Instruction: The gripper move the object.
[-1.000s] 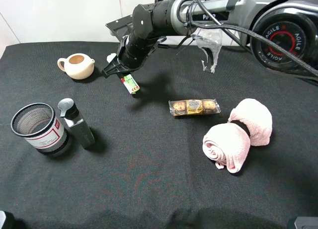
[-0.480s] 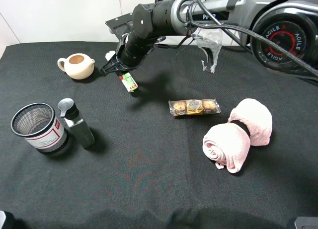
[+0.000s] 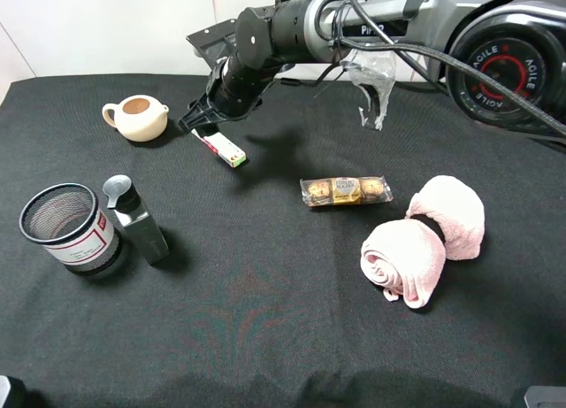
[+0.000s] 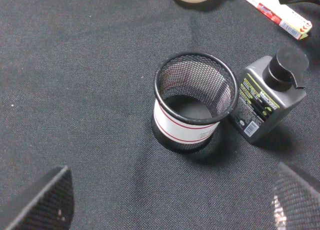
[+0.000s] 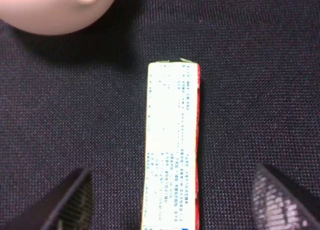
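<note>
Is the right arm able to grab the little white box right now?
Probably yes. The right end effector hangs open right over the white box, which lies flat between its fingers with nothing covering it.

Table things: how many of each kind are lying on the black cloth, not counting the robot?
teapot: 1
slim white box: 1
chocolate packet: 1
pink rolled towels: 2
mesh cup: 1
grey bottle: 1
Total: 7

arm joint [image 3: 506,63]: "AGILE" | object [image 5: 171,145]: print too small to read
</note>
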You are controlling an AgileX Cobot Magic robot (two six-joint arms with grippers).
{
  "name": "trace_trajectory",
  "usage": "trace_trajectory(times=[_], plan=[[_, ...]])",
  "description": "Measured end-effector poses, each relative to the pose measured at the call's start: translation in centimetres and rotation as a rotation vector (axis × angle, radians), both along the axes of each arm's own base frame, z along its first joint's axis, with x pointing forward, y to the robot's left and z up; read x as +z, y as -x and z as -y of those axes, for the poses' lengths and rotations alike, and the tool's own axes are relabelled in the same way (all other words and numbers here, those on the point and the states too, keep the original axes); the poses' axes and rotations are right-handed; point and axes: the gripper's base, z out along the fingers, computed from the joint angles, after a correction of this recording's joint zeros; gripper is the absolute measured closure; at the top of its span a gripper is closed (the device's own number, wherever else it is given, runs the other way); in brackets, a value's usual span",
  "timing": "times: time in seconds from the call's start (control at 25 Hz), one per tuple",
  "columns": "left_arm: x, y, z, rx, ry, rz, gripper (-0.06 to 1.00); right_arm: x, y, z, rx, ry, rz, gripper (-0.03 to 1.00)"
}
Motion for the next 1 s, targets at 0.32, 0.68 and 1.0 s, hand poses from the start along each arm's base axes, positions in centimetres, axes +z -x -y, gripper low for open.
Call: trace_trajectory(times=[0.32, 0.68, 1.0], plan=[[0.0, 0.0, 0.0, 0.0, 0.0, 0.0, 0.12, 0.0, 0.0, 0.0, 0.0, 0.001, 0.001, 0.3], [0.0, 0.0, 0.0, 0.0, 0.0, 0.0, 0.12, 0.0, -0.01, 0.01, 0.012, 0.006, 0.008, 0.27], [0.0, 0.0, 0.0, 0.0, 0.0, 0.0, 0.12, 0.0, 0.0, 0.0, 0.013, 0.006, 0.007, 0.27]])
